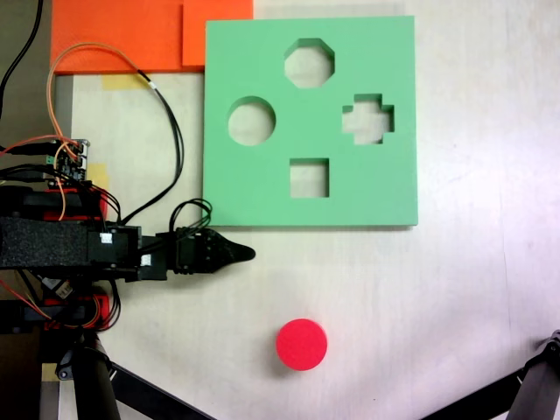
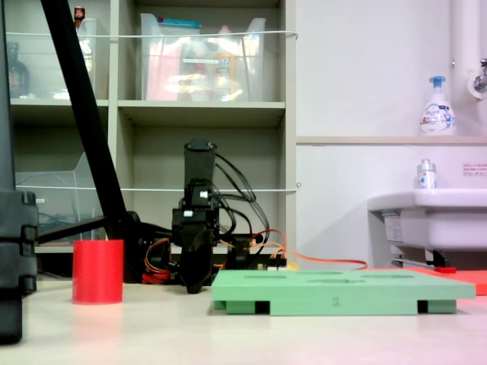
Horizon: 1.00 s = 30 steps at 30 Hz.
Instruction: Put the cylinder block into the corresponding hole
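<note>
Near the counter's front edge, your cylinder block stands alone and ungrasped.
The gripper, jaws pressed together, sits between it and the green board; you must spread them first or you'll knock the block over. Carry it to the circular cutout, because the octagonal cutout nearby invites a wrong drop.

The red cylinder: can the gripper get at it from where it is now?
Probably yes. The cylinder stands alone on bare table, and nothing lies between it and the gripper; the green board is off to the other side.
</note>
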Motion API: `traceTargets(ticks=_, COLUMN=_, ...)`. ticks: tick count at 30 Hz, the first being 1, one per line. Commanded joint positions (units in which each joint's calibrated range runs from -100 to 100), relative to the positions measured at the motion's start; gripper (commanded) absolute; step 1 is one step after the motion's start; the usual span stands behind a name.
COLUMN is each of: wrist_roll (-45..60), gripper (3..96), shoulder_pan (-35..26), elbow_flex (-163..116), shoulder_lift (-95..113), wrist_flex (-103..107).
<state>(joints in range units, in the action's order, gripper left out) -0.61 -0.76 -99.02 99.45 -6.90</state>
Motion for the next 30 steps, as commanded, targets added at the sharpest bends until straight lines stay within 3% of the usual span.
traceTargets(ticks=1, wrist_roll=-1.2, gripper=51.7, shoulder_pan=0.0, elbow_flex=-1.0, shoulder_lift=0.5, wrist_flex=4.6)
traceTargets(ticks=21, wrist_roll=-1.4, gripper=51.4, shoulder_pan=-0.6, elbow_flex=-1.0, shoulder_lift=0.5, wrist_flex=4.6)
traceTargets(ticks=30, wrist_roll=-28.6, gripper=51.0, shoulder_pan=0.5, elbow_flex=-1.0, shoulder_lift=0.5, wrist_flex=-31.8)
